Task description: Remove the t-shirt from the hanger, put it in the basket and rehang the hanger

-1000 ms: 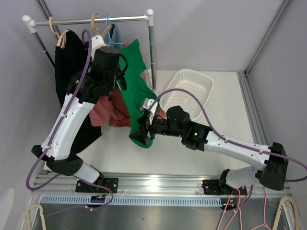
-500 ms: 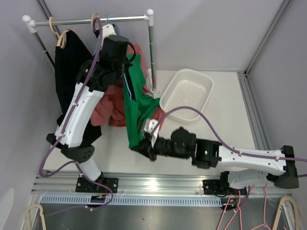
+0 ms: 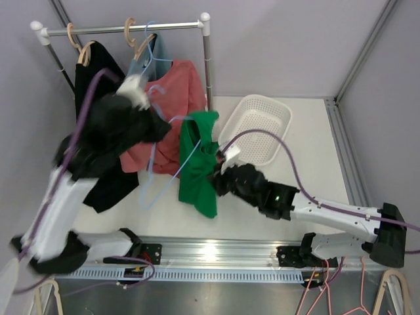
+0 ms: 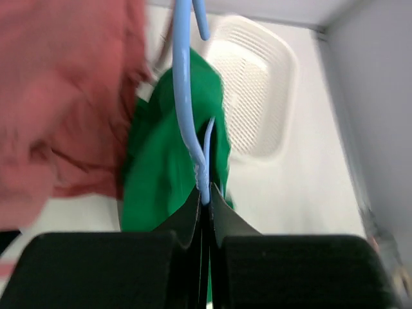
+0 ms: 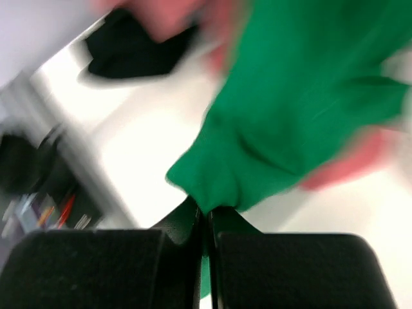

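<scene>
- Left hand (image 4: pixel 205 205) is clenched on the wire of the blue hanger (image 4: pixel 182 96), just under the hook. The hook looks free of the rack (image 3: pixel 125 27), and the hanger is held out over the table (image 3: pixel 315 164).
- Right hand (image 5: pixel 206 209) is pinched tight on a fold of the green t-shirt (image 5: pixel 290 96), at its right side, about halfway down.
- The t-shirt hangs between the two arms, just left of the basket (image 3: pixel 256 128) and in front of the red shirt (image 3: pixel 174 98). We judge it not yet off, since the wire seems to run through its upper part. Motion blur hides which shoulder.
- Handling: light, limp, stretchy cloth that holds no shape. We expect it to drag and snag on a wire end rather than slide clean. A single layer may slip from a pinch, so we'd take a bunched fold at hem or body.
- Orientation: the long axis runs from the neck end on the rack side to the hem end towards the arm bases. The hanger lies tilted, roughly along it.
</scene>
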Available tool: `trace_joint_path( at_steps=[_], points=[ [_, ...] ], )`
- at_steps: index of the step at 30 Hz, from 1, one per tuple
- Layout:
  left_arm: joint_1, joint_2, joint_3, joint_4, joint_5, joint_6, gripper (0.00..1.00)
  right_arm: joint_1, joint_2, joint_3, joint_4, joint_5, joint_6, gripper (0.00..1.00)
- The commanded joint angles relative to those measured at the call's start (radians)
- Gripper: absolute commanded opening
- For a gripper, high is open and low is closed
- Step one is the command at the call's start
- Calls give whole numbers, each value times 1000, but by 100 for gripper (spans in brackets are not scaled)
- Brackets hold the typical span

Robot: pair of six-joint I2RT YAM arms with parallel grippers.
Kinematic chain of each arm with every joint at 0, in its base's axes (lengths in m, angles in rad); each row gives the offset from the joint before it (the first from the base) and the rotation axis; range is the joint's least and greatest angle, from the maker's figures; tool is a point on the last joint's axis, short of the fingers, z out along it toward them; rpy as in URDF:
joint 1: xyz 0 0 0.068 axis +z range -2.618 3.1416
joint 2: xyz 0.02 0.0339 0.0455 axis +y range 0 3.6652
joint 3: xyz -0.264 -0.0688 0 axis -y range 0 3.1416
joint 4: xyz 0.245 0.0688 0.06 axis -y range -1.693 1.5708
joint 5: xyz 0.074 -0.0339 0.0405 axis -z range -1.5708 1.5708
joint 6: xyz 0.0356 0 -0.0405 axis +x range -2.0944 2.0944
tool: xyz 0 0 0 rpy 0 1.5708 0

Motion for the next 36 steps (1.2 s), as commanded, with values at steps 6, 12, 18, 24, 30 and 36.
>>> trace_joint_path(
  at_steps=[6,12,18,24,30,36],
  points=[
    [-17,-762,-478,82,298,7,1,-456,-64,164,-120,-46,129,0],
    [-17,-1037,-729,12,271,-1,1,-595,89,617,-107,-216,-47,0],
    [-16,-1112,-891,73,211,-28,1,-662,382,1224,-86,-230,-159,0],
    [-16,-1070,-938,143,163,-11,1,-785,697,1649,-136,-251,-101,0],
    [-16,-994,-930,190,131,22,1,-987,810,1755,-43,-334,106,0],
    [-17,-953,-935,268,97,47,1,-989,768,1542,-185,-339,63,0]
  ],
)
